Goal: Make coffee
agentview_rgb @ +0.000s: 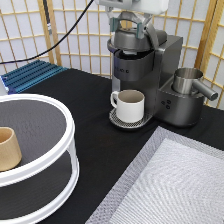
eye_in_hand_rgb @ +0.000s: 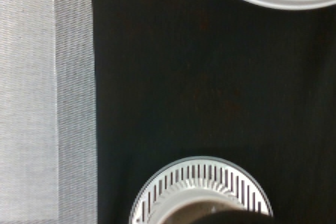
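Tan cup (agentview_rgb: 8,148) nearest | gripper (agentview_rgb: 131,22) atop coffee machine (agentview_rgb: 145,65) | finger state unclear | pod unseen

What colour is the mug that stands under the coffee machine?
The mug is white outside with a tan inside; the exterior view shows it best, on the drip tray of the coffee machine.

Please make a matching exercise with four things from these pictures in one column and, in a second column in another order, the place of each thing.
Things:
1. white mug
2. tan cup
3. tool
4. steel jug

Places:
A. on the upper shelf of the white round stand, at the exterior view's left
B. directly above the top of the coffee machine
C. on the round drip tray under the machine's spout
D. on the machine's base, at the exterior view's right

Pairs: 1-C, 2-A, 3-B, 4-D
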